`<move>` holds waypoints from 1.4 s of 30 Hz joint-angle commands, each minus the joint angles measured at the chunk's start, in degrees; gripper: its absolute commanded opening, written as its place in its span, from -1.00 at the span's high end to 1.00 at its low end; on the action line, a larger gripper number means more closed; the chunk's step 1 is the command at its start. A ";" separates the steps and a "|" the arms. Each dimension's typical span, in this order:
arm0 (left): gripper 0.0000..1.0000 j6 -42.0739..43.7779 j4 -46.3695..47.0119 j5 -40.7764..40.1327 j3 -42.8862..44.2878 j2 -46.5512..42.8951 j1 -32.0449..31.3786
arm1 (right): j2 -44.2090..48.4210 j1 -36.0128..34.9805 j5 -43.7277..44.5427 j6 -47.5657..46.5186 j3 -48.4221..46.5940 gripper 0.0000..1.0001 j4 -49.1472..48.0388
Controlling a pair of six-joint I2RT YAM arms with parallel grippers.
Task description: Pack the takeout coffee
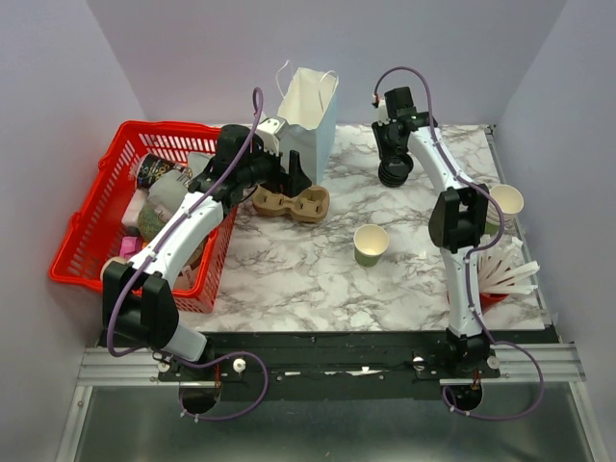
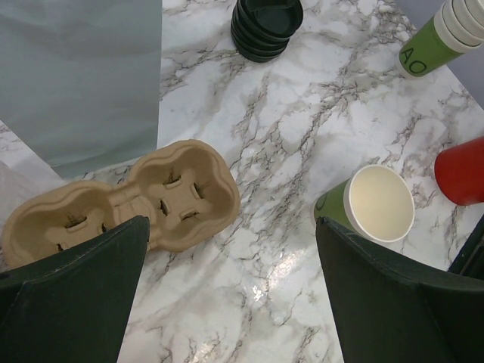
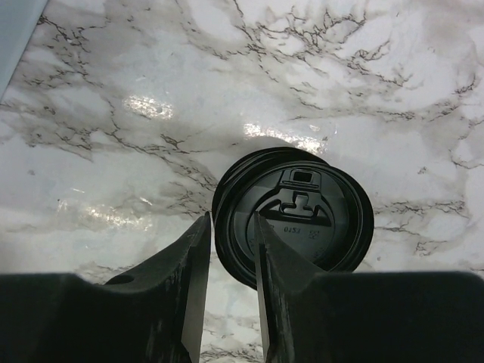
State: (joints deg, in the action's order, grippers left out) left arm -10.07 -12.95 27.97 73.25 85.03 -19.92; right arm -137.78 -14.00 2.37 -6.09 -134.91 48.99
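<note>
The takeout coffee's olive-green cup (image 1: pixel 372 243) (image 2: pixel 378 203) stands upright and lidless on the marble table, white inside. Its black lids are in a stack (image 1: pixel 396 176) (image 2: pixel 266 26) (image 3: pixel 302 219) at the back right. My right gripper (image 1: pixel 394 159) (image 3: pixel 231 218) hangs over that stack, its jaws narrowly open and straddling the top lid's left rim. My left gripper (image 1: pixel 294 183) (image 2: pixel 232 223) is wide open above bare table, between the cardboard cup carrier (image 1: pixel 292 204) (image 2: pixel 151 193) and the green cup, holding nothing.
A pale blue paper bag (image 1: pixel 310 111) (image 2: pixel 79 76) stands behind the carrier. A red basket (image 1: pixel 87 241) full of items sits at the left. At the right edge are a stack of green cups (image 1: pixel 505 202) (image 2: pixel 439 38) and a red cup (image 2: pixel 461 170) of white sticks.
</note>
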 commanded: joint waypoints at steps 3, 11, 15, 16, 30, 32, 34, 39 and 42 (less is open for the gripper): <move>-0.97 0.05 -0.23 -0.72 0.22 0.22 0.32 | -2.41 -0.33 0.88 -1.21 -1.05 0.27 -0.21; -0.97 0.13 -0.50 -0.63 0.84 1.01 0.24 | -2.85 -0.15 1.15 -1.21 -1.50 0.29 -0.56; -0.97 0.13 -0.50 -0.63 0.84 0.92 0.32 | -2.24 -0.24 0.97 -0.77 -1.49 0.29 -0.56; -0.97 0.13 -0.50 -0.63 0.84 1.10 0.24 | -2.06 -0.15 0.88 -0.51 -1.49 0.29 -0.56; -0.97 -0.13 -0.23 -0.19 0.84 1.36 0.32 | -0.48 0.20 -0.26 0.72 -1.76 0.33 -0.56; -0.97 -0.13 -0.32 -0.19 0.84 1.36 0.32 | 0.05 0.29 -0.88 0.99 -1.84 0.34 -0.83; -0.97 -0.13 -0.15 -0.28 0.66 1.36 0.32 | 0.14 0.29 -0.96 1.17 -2.37 0.34 -1.00; -0.97 -0.48 0.12 -0.28 0.49 1.28 0.32 | 0.05 0.29 -0.61 1.17 -1.76 0.35 -0.83; -0.97 -0.48 0.12 -0.28 0.49 1.36 0.32 | 0.23 0.38 -0.88 1.17 -1.58 0.35 -0.91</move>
State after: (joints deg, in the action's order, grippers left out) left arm -10.11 -12.97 27.97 73.25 86.17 -19.92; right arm -139.61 -13.87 2.28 -5.78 -135.11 48.90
